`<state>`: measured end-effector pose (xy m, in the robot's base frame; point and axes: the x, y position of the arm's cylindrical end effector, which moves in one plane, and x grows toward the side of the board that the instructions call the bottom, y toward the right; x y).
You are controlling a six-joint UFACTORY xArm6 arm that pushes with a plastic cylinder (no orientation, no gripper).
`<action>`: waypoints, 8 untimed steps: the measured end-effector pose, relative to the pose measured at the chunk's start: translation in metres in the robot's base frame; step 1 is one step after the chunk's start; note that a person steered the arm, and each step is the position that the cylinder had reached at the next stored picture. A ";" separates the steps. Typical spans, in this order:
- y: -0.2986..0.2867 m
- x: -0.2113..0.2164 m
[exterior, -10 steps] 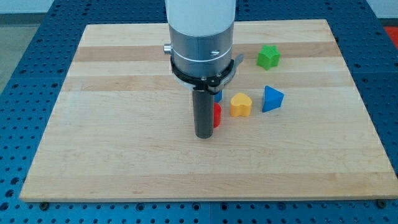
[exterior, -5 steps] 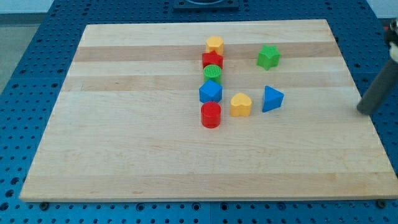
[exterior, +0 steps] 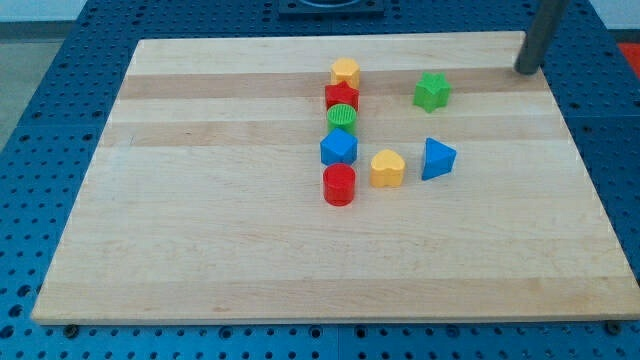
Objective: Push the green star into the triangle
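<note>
Green star [exterior: 432,91] is seen on the wooden bench [exterior: 200,240], toward the view's upper right, well apart from the blue triangle [exterior: 437,158] lying below it. Just left of the triangle a yellow heart [exterior: 387,168] is found. A column is formed by a yellow block [exterior: 346,72], red block [exterior: 341,96], green cylinder [exterior: 342,116], blue block [exterior: 338,147] and red cylinder [exterior: 339,185]. No pincer is fitted; my tip [exterior: 527,71] is placed at the bench's upper right edge, right of the star, touching nothing

My tip [exterior: 526,70] stands at the board's [exterior: 200,250] top right corner, right of the green star [exterior: 432,91]. The blue triangle [exterior: 437,158] lies below the star (well apart), just right of the yellow heart [exterior: 387,168].
</note>
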<state>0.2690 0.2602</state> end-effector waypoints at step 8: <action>-0.098 0.037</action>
<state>0.3056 0.1621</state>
